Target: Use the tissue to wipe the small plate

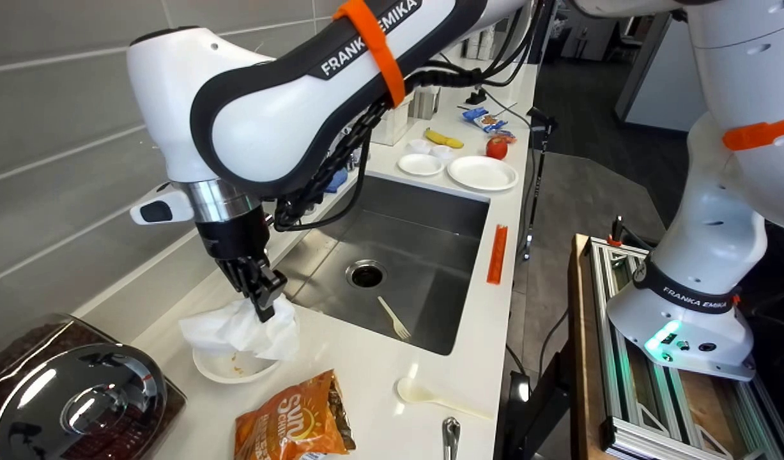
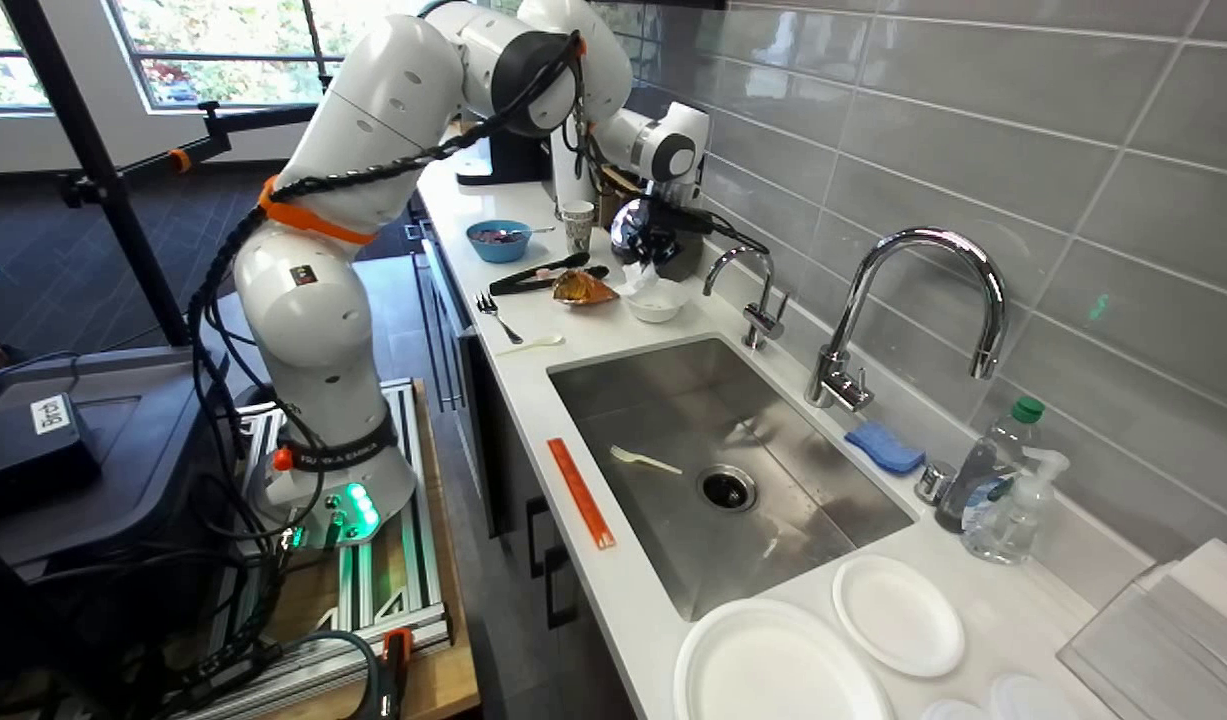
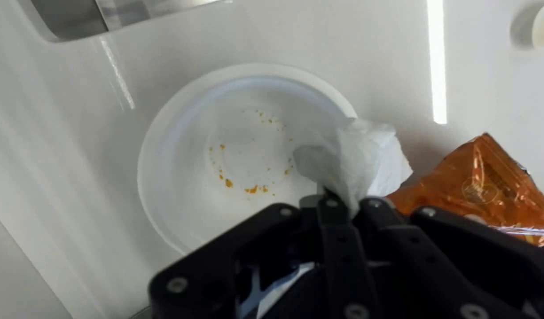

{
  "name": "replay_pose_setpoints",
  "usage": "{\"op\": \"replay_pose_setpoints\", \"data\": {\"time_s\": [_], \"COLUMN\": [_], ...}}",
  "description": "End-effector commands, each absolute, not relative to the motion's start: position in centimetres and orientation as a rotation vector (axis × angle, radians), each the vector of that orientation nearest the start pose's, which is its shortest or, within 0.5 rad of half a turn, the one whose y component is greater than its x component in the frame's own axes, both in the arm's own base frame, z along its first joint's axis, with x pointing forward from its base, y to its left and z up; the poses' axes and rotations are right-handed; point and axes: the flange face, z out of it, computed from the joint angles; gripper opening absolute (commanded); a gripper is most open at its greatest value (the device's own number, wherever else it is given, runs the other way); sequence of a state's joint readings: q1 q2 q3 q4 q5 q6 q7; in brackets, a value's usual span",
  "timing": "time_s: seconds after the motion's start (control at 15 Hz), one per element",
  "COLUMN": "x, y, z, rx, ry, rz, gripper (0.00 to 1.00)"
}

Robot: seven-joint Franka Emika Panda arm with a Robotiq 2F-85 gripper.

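A white tissue (image 1: 280, 335) is pinched in my gripper (image 1: 264, 303) and hangs down from the fingertips. In the wrist view the tissue (image 3: 371, 153) spreads ahead of the shut fingertips (image 3: 350, 206). The small plate, a round white bowl-like dish (image 3: 249, 141), lies on the counter under the gripper. Orange crumbs form a ring on its bottom. The tissue hangs over the right side of the dish in the wrist view; I cannot tell whether it touches the bottom. The dish (image 1: 232, 370) and tissue (image 2: 638, 278) also show in the exterior views, the tissue covering part of the dish.
An orange chip bag (image 1: 289, 421) lies close beside the dish. A metal sink (image 1: 392, 255) with a fork (image 1: 395, 319) inside is behind it. A clear container with a shiny lid (image 1: 78, 409) stands near the wall. A spoon (image 1: 423, 393) and faucet (image 2: 753, 290) are nearby.
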State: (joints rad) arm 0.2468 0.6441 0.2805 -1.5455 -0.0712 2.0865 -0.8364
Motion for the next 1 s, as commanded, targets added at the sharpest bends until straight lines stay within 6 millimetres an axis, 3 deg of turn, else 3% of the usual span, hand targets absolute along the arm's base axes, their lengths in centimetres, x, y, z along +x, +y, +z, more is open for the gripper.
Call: {"op": "replay_pose_setpoints", "data": {"time_s": [0.0,0.4,0.93], "x": [63.0,64.1,64.0], "y": [33.8,33.9,33.1], "z": [26.6,25.4,24.8], "rx": [-2.372,-2.468,-2.608], "ry": [-1.883,-1.83,-1.755], "rz": [0.108,0.044,0.05], "gripper": [0.01,0.01,0.01]}}
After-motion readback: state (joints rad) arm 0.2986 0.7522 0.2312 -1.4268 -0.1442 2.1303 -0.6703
